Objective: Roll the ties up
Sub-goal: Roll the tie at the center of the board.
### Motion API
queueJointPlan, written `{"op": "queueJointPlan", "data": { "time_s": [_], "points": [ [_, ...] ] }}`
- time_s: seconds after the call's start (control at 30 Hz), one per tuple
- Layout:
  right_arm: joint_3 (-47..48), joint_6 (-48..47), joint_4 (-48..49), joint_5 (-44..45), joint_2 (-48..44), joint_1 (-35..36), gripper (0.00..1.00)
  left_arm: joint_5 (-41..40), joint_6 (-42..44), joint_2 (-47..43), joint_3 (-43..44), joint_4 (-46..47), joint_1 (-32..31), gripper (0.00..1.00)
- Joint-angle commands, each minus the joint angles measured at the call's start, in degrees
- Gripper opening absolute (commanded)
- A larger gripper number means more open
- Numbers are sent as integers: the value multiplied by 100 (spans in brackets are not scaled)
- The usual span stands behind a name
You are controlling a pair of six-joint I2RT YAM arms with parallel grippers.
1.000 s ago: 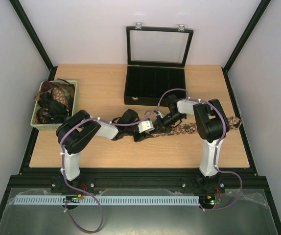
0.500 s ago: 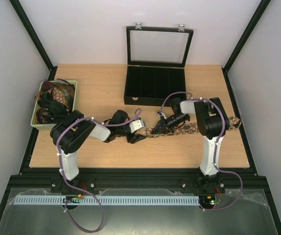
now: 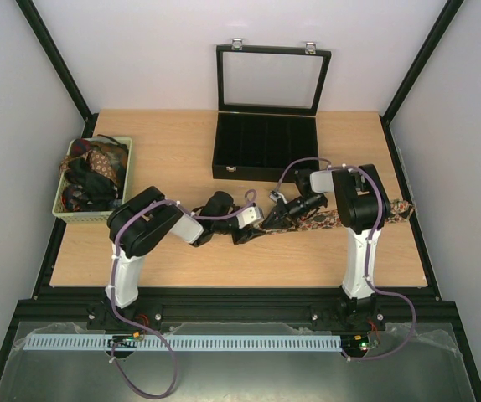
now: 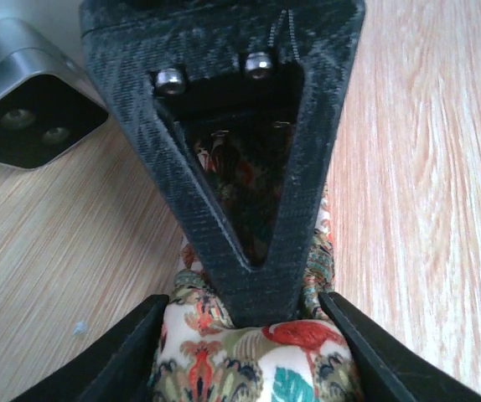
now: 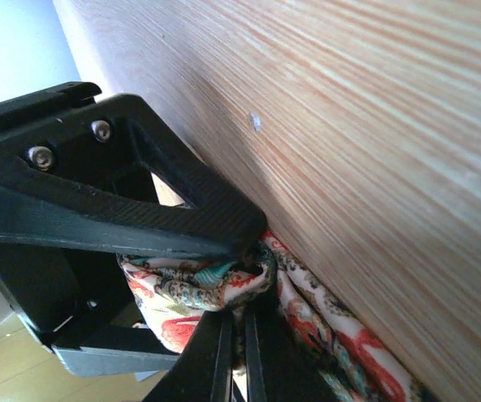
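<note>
Tie: tan cloth printed with red and teal figures. It lies flat along the worktop, running from near the right edge toward the middle and passing behind the right arm. Its left end is bunched into a thick fold.
Left pincer: spread, low over the worktop. In its own wrist view the fingers stand on either side of the bunched end, and the cloth fills the gap between them.
Right pincer: pressed together, pinching the tie's fold at the tips. It faces the left pincer nose to nose.
Meeting point: one finger of the right pincer reaches down between the left fingers, its tip on the fold. The worktop shows bare on both sides.
Fold: the layers are doubled over. The wrist views are too close to tell how many turns there are.
Other ties: a dark and reddish heap in a pale basket at the left edge, close beside the left arm's elbow.
Case: black and compartmented, at the back middle of the worktop. Its glass lid stands upright against the wall.
</note>
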Motion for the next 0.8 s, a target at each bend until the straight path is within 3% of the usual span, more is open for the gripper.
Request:
{"op": "queueJointPlan", "data": {
  "time_s": [0.0,0.13,0.4,0.53,0.77],
  "points": [
    [-289,248,-166,1463,449,-93,3,-105,-45,207,99,-556,-76,43],
    [-345,339,19,1403,26,-152,12,-310,-3,102,61,-1120,33,35],
    [-474,437,126,1018,-992,-207,43,-549,530,20,264,-2368,47,39],
    [-622,882,425,642,-1225,-46,43,-578,623,35,392,-2575,38,39],
    [-413,1330,894,788,-1004,323,38,-503,620,67,397,-2678,38,40]
  ]
}}
